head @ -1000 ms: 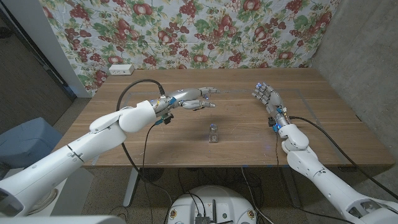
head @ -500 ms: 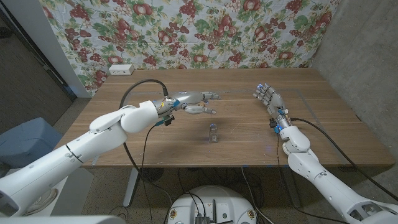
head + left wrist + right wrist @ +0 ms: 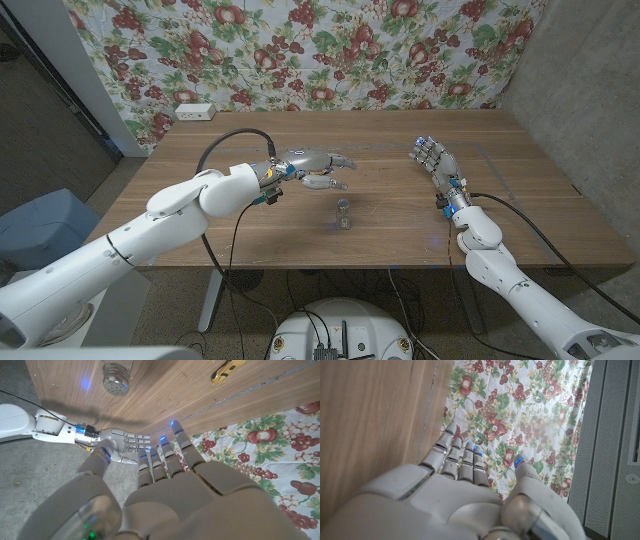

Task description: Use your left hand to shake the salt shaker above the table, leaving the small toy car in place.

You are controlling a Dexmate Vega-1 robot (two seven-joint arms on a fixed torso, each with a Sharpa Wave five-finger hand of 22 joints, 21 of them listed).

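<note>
Head view: the left hand (image 3: 318,170) is being held above the wooden table (image 3: 184,160), fingers spread and holding nothing, with the salt shaker (image 3: 343,213) standing near, just ahead of the fingertips and untouched. The shaker's glass body should be gripped low before lifting, and the toy car (image 3: 227,370) beyond the fingers avoided. A floral cloth (image 3: 330,50) is hanging behind.

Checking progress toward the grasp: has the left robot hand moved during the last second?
Yes. The left robot hand has shifted to the robot's right and slightly nearer, closing on the salt shaker, which stands untouched on the table.
</note>
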